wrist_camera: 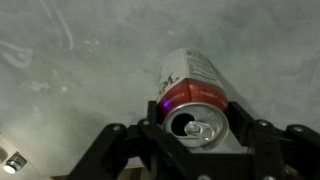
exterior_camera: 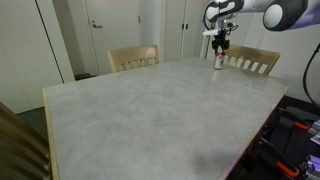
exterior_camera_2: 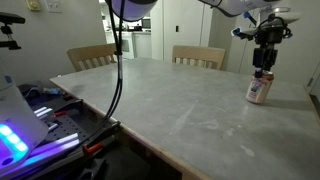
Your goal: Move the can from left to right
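Grey mottled table [exterior_camera: 150, 110]. The can [exterior_camera: 219, 63] stands upright near the far edge, at about 1 o'clock on the tabletop in an exterior view. The gripper [exterior_camera: 220, 45] is directly above it. In the wrist view the jaws are closed on either side of the can [wrist_camera: 195, 90] top, holding it. Step: place, judging by the pose. Next move calls for opening the jaws to release the can. Two wooden chairs [exterior_camera: 133, 57] sit at 12 o'clock behind the table. A black cable [exterior_camera_2: 118, 60] hangs at 10 o'clock, well apart. The table edge just beside the can is a tip-off risk.
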You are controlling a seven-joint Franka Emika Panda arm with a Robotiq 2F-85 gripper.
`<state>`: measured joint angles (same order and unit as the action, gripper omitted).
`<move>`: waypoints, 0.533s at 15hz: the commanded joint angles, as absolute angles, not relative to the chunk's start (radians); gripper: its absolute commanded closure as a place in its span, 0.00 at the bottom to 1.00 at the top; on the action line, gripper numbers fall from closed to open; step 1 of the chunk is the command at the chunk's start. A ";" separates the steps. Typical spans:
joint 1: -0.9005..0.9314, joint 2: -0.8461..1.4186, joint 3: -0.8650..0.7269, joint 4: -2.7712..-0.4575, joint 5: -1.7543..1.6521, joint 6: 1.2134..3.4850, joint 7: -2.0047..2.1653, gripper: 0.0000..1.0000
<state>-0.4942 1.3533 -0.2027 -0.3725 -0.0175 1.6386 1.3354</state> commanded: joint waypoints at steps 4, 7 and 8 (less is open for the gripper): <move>-0.472 1.370 -0.214 -0.371 -0.042 1.641 1.538 0.55; -0.470 1.364 -0.209 -0.372 -0.046 1.629 1.542 0.16; -0.471 1.363 -0.207 -0.370 -0.046 1.627 1.540 0.07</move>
